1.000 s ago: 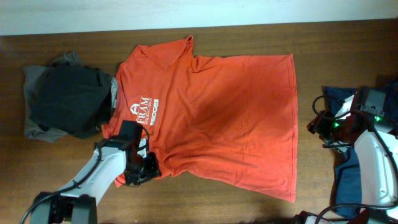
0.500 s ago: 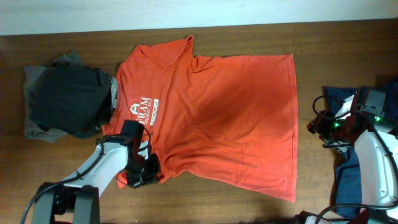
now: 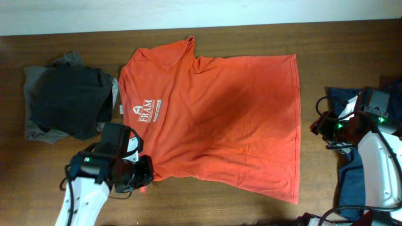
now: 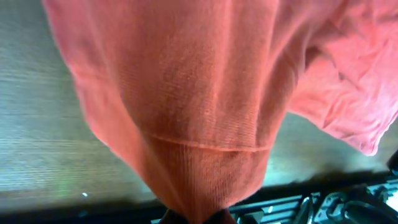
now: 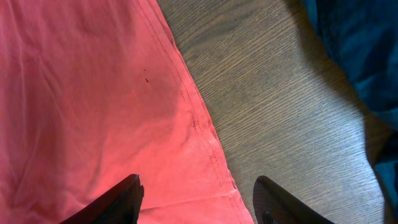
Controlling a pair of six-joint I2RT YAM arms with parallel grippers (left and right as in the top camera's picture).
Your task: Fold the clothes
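Note:
An orange T-shirt with a white chest logo lies spread flat across the middle of the wooden table. My left gripper is shut on the shirt's near-left sleeve and lifts it off the table; in the left wrist view the orange sleeve hangs from the shut jaws. My right gripper is open and empty, hovering at the shirt's right hem; the right wrist view shows its fingers spread over the hem edge.
A dark grey folded garment on a lighter grey one lies at the far left. A blue garment lies at the right edge under the right arm, also in the right wrist view.
My left gripper has risen almost straight up, with the sleeve held in it. The shirt's left edge has shifted slightly. The right arm has not moved.

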